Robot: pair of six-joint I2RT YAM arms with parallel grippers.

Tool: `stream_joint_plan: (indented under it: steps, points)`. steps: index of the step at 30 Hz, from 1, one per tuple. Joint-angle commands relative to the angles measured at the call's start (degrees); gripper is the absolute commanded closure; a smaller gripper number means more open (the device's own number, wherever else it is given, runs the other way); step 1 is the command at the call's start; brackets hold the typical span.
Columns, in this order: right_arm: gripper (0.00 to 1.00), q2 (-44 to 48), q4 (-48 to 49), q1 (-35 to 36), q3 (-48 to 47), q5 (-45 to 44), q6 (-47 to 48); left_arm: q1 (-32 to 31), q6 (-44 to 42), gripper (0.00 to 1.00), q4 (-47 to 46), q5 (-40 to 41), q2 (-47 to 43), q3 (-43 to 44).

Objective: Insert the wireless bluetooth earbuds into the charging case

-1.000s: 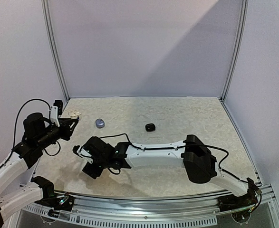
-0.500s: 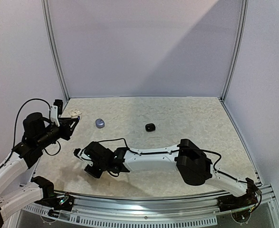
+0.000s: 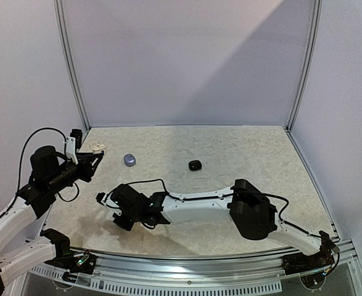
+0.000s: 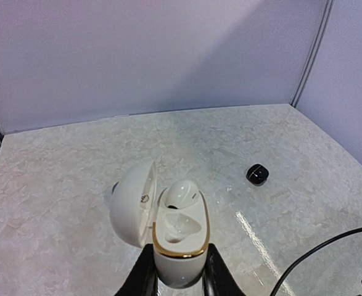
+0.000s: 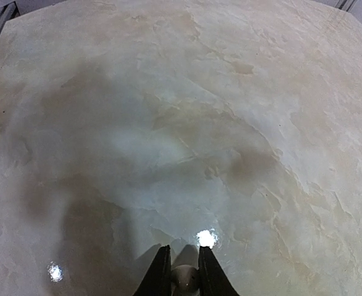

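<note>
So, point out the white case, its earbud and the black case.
white case (image 4: pixel 181 264): left wrist view, base front wall
earbud (image 4: pixel 182 191): left wrist view, rounded top
black case (image 4: pixel 256 174): left wrist view, lid middle

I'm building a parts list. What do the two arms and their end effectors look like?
Both the left arm and right arm have white tubular links joined by black joint housings, with thin black cables looping alongside. The left end effector and right end effector have slim black fingers.
</note>
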State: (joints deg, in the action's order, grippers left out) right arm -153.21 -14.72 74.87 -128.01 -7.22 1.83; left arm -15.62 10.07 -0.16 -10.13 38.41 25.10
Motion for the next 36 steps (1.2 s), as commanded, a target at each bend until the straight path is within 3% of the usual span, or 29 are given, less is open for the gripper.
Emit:
stream_joint_plan:
  steps: [1,6,16,22,30,36]
  points:
    - [0.85,2.8,-5.56,-0.25,5.82,-1.25,0.13,0.71,-0.64,1.0,-1.32,-0.99,0.34,-0.54]
    - [0.87,9.09,-6.41,-0.27,15.81,-2.7,-1.52,0.74,-0.85,1.0,-1.24,-1.47,0.26,-0.42]
    - [0.88,27.33,-7.88,-0.21,45.23,-4.11,-12.22,0.73,-1.45,1.0,-2.74,-5.98,0.39,-0.58]
    - [0.83,36.03,-11.13,0.44,57.66,-2.95,-14.57,0.76,-1.51,1.0,-3.67,-7.24,0.65,-0.84]
    - [0.7,37.52,-19.24,0.61,51.66,-5.91,-10.67,0.74,-1.51,1.0,-3.98,-7.93,0.8,-1.02]
    - [0.39,35.3,-32.26,-1.82,33.83,-8.13,-14.41,0.7,-1.54,1.0,-4.47,-8.15,0.55,-1.24]
